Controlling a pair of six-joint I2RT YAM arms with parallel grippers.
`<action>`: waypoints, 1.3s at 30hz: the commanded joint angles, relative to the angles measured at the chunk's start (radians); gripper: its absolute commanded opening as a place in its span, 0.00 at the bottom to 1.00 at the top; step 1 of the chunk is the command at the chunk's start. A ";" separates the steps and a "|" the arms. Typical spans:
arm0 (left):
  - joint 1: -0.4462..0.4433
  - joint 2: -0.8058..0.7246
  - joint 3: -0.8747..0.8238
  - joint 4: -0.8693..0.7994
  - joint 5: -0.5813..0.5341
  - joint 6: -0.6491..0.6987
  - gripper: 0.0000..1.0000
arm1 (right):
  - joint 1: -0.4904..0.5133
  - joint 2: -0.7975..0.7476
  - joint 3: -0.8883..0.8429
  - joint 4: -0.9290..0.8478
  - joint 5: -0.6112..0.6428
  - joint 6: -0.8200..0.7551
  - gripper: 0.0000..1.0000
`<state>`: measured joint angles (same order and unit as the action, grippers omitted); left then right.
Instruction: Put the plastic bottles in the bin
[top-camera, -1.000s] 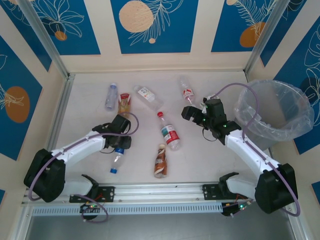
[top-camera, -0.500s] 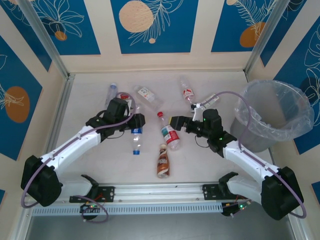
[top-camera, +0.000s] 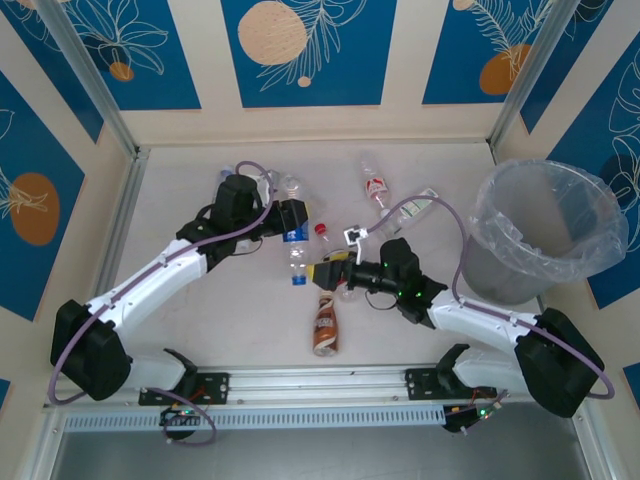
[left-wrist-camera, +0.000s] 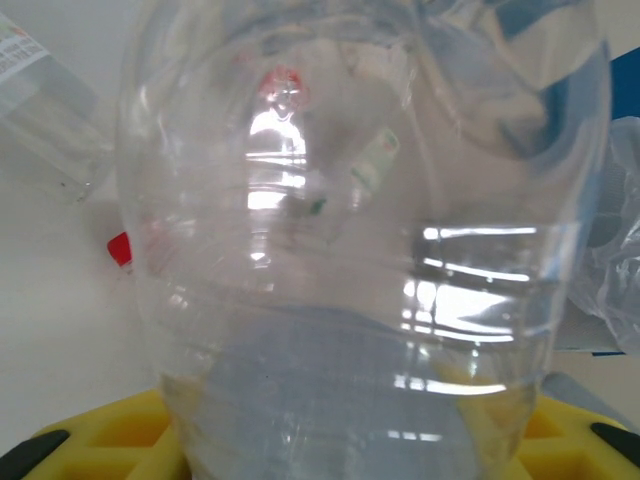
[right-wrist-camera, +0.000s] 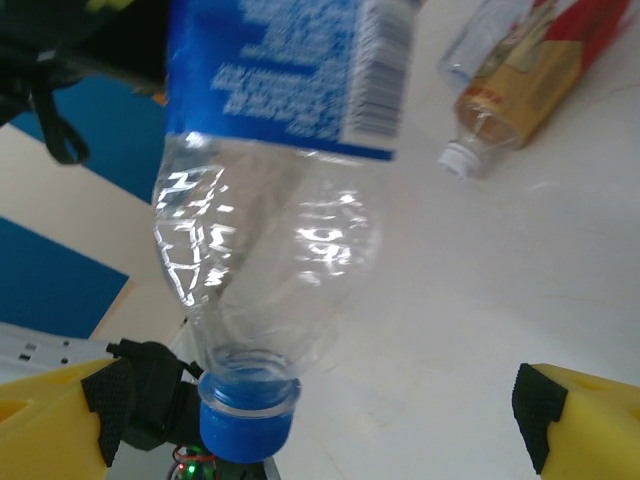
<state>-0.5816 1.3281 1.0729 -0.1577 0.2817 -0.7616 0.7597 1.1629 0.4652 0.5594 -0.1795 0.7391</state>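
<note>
The left arm (top-camera: 160, 275) is reaching out over the middle of the desk (top-camera: 180, 230), its left fingers (left-wrist-camera: 90, 440) closing on a clear blue-label bottle (top-camera: 297, 255) and holding it off the surface with the blue cap pointing down. From the left wrist, the bottle's transparent body is crowding the lens, sitting between the yellow fingers at the lower edge. The right arm (top-camera: 480, 318) is stretching in low from the other side, its right fingers (right-wrist-camera: 50, 420) standing wide apart and gripping nothing; from the right wrist, the blue cap (right-wrist-camera: 250, 420) is hanging in the gap between them, nearer one finger than the other, and whether it is touching that finger is not clear. The bin (top-camera: 600, 220), lined with a crinkled clear bag, is standing at the far right of the desk, well apart from the held bottle. Other bottles are lying on the desk: a brown bottle (top-camera: 323, 322) just in front of the right fingers, a red-label bottle (top-camera: 375, 187) farther back, and an amber bottle (right-wrist-camera: 530, 70) with a white neck lying on its side beyond the held one in the right wrist view.
</note>
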 joint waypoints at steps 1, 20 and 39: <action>-0.016 -0.003 0.036 0.046 0.025 -0.031 0.48 | 0.056 0.030 0.042 0.075 0.099 -0.058 0.99; -0.018 -0.004 0.024 0.060 -0.023 -0.065 0.48 | 0.139 0.224 0.086 0.228 0.153 -0.122 0.85; -0.017 -0.026 0.014 0.046 -0.050 -0.054 0.62 | 0.126 0.102 0.084 0.010 0.128 -0.245 0.06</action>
<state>-0.5919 1.3182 1.0756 -0.1104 0.2432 -0.8112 0.8814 1.3094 0.5362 0.5930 -0.0181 0.6064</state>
